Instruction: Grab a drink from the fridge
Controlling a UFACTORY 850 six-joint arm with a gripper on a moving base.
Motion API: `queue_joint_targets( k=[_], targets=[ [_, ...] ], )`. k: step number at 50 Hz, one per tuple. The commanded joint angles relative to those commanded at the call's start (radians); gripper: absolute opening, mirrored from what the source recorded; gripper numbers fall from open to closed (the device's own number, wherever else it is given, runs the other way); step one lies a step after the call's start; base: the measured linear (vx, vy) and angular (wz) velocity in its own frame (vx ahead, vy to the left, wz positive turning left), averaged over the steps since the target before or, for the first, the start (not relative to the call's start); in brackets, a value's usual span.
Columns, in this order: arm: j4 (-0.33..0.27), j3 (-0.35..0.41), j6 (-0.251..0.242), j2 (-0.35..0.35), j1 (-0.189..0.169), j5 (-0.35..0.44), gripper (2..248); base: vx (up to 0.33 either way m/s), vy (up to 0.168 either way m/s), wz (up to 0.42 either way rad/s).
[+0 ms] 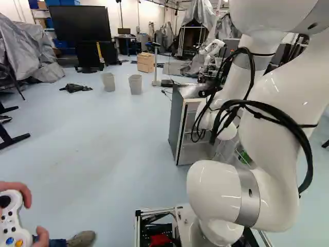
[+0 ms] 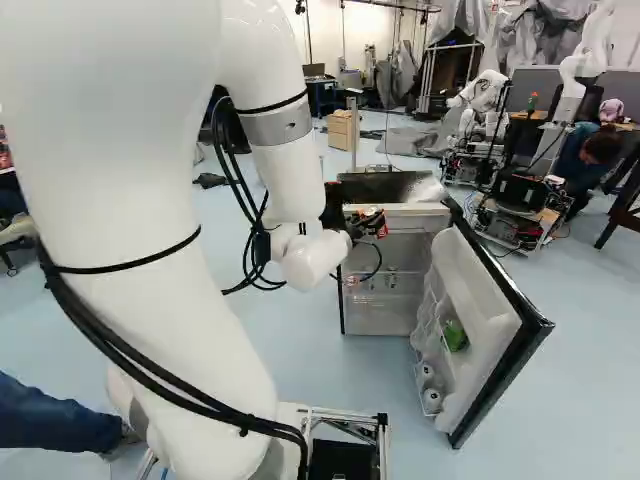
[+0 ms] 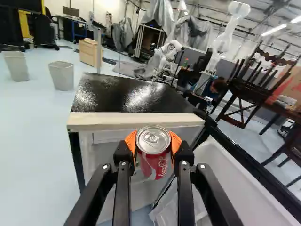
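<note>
Gripper (image 2: 370, 222): closed on the red can, with orange pads (image 3: 131, 142) pressed on two sides.
Can (image 3: 154, 150): held upright between the fingers, top showing, just before the open front of the fridge.
Fridge (image 3: 136, 120): just ahead of the gripper, with its flat black top (image 3: 122, 94) reaching away beyond the can.
Fridge door (image 2: 480, 320): swung wide open, beside the gripper on the robot's right, in the way on that side.
Door shelves (image 2: 437, 345): lower than the gripper, holding a green thing (image 2: 455, 336) and some small pale round things (image 2: 430, 386).
Bins (image 3: 61, 76): two, past the gripper on the left, on the floor.
Wooden box (image 3: 89, 53): farther ahead, beyond the bins.
Another robot (image 2: 485, 100): well past the fridge.
Chairs (image 3: 242, 92): far off, past the door.
Hard to see: fridge inside, partly behind the can and fingers; small things on its shelf (image 2: 385, 291), too blurry to name; door, cut off in the wrist view and mostly behind the arm (image 1: 272, 128) in the left base view.
</note>
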Motion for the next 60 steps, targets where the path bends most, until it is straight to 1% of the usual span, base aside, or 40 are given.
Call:
queue_joint_targets(
  k=[10, 17, 24, 30, 36, 44, 60],
  targets=[
    [-0.068, -0.032, 0.0, -0.003, 0.003, -0.098, 94, 0.0, 0.0, 0.0],
    [-0.088, -0.066, 0.0, -0.015, 0.004, -0.171, 94, 0.0, 0.0, 0.0],
    [-0.08, -0.101, 0.0, -0.028, 0.004, -0.244, 94, 0.0, 0.0, 0.0],
    [-0.057, -0.126, 0.0, -0.036, 0.006, -0.302, 94, 0.0, 0.0, 0.0],
    [-0.032, -0.133, 0.0, -0.027, 0.007, -0.35, 94, 0.0, 0.0, 0.0],
    [-0.014, -0.131, 0.0, -0.005, 0.008, -0.384, 94, 0.0, 0.0, 0.0],
    [-0.011, -0.122, 0.0, 0.043, 0.008, -0.392, 94, 0.0, 0.0, 0.0]
  ],
)
